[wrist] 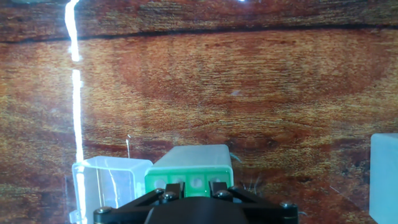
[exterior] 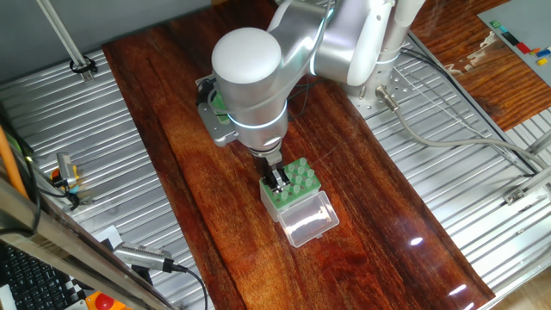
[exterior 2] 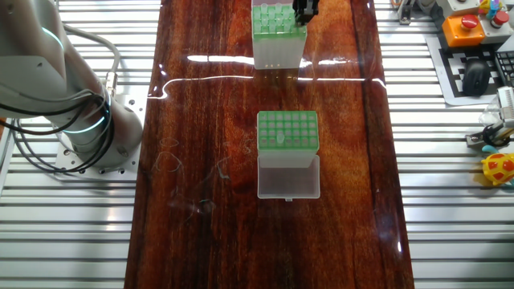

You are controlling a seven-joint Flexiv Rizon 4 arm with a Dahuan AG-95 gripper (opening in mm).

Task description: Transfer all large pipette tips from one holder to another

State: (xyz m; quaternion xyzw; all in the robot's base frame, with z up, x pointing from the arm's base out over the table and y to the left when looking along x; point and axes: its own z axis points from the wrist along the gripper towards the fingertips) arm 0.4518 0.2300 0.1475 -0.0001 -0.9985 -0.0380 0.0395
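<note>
place: robotics lab; cues: pipette-tip boxes (exterior 2: 287,131) | emergency-stop button (exterior 2: 465,22) | keyboard (exterior: 26,280)

Both boxes (exterior 2: 287,131) (exterior 2: 273,22) green-grid tops; table (exterior 2: 209,241) red-brown.

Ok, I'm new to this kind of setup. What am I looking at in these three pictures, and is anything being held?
The big silver-white machine is a robot arm bolted beside a dark wooden table. Two pictures come from fixed cameras on opposite sides of the table. The third comes from a camera on the arm's two-finger hand.

Two boxes are on the table. One is a small clear-sided box with a green hole-grid top that holds pale conical plastic pipette tips. The other is a grey-sided, green-topped box with a whitish lid.

The hand hovers at the clear-sided box. I cannot tell whether it grips a tip.
</note>
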